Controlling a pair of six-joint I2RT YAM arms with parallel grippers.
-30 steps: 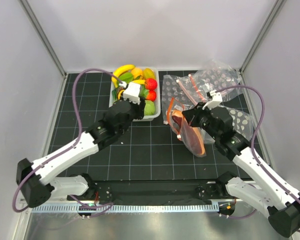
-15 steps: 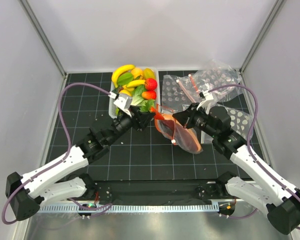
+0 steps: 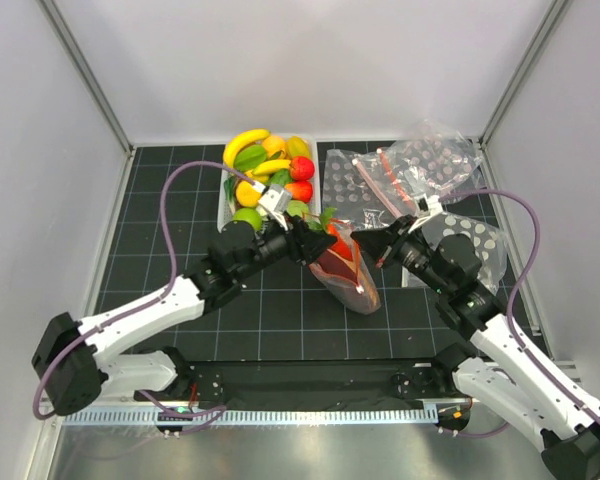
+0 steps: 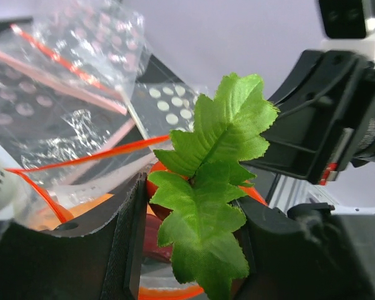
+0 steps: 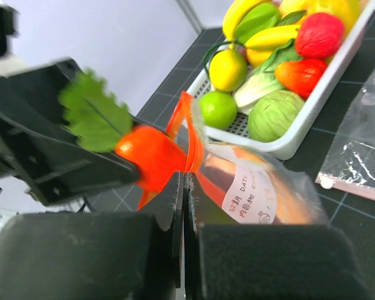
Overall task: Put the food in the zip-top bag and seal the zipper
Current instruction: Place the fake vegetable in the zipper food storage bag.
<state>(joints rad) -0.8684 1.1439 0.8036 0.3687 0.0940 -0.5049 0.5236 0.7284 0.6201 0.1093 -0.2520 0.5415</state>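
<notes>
At bag (image 5: 262, 187) mouth, glossy orange-red fruit (image 5: 151, 156)

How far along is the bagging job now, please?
Done: a brownish item seems inside the zip-top bag. In hand: the right pincer pinches the bag's mouth while the left pincer holds a leafy orange-red piece there. Left: the fruit in the white tub, and sealing the open zipper.

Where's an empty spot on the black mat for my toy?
Left of the white tub, the black mat is bare. So is the patch between the held bag and the near edge. Crowded: the middle and the spare bags.
</notes>
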